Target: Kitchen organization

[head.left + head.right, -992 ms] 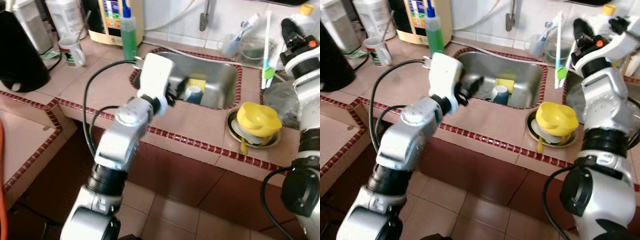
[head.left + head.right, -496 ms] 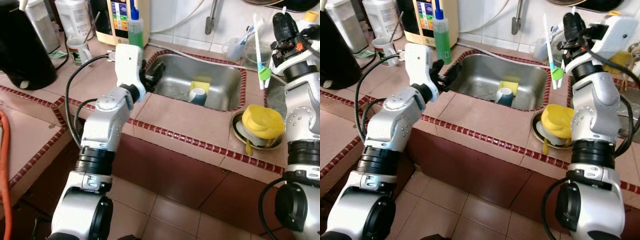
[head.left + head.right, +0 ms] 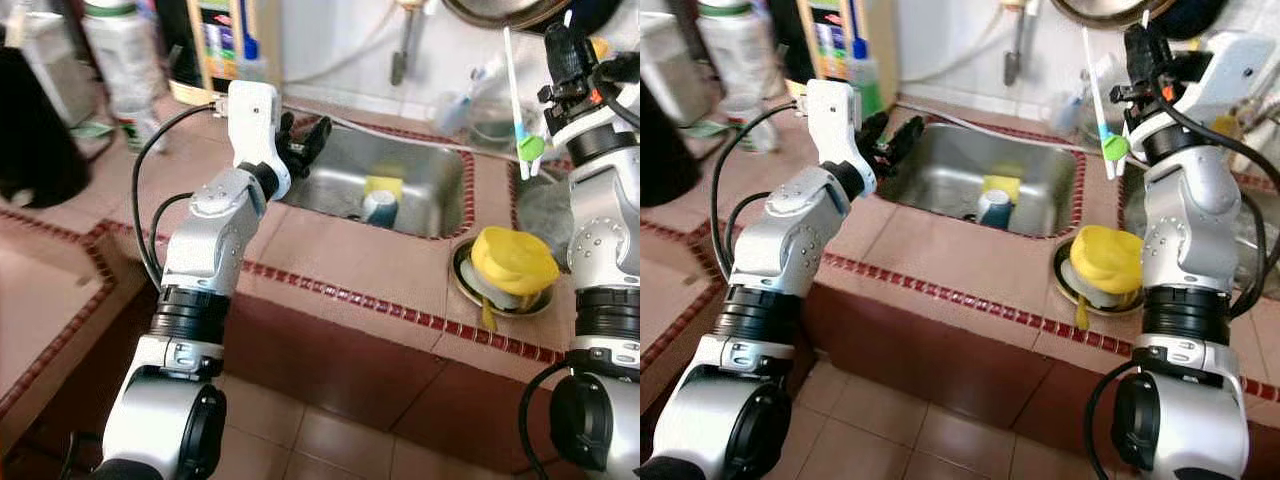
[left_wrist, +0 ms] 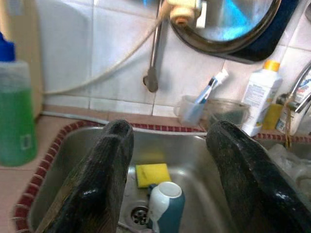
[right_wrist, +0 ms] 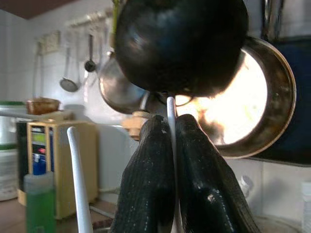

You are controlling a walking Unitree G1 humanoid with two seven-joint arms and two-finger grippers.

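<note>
**A:** Two hands are up over the tiled desk [image 3: 370,250]; the left hand [image 3: 303,140] hangs at the left rim of the steel sink [image 3: 430,190], its two black fingers [image 4: 99,179] spread well apart.

**B:** And inside the sink?

**A:** One white and teal cup [image 4: 165,206] stands upside down near the drain [image 4: 138,213]; a yellow sponge [image 4: 151,174] lies just beyond it, towards the far wall.

**B:** Where is the right hand?

**A:** Raised high at the far right; the right hand [image 3: 1137,45] has its fingers [image 5: 148,184] pressed together on a thin white handle [image 5: 171,126]; in the head views a white stick with a green piece [image 3: 1114,147] partway down runs beside that hand, though I cannot tell whether it is the same thing.

**B:** Anything else on the desk?

**A:** Near the right arm a yellow bowl [image 3: 513,258] sits upside down on a round metal plate [image 3: 462,282]; far left stands a green soap bottle [image 4: 17,121] with a blue cap, next to a cream-coloured appliance [image 3: 840,35]; behind the sink a clear cup with a toothbrush [image 4: 193,108] stands by the wall tiles, and a white bottle with an orange cap [image 4: 260,99] is further right.
</note>
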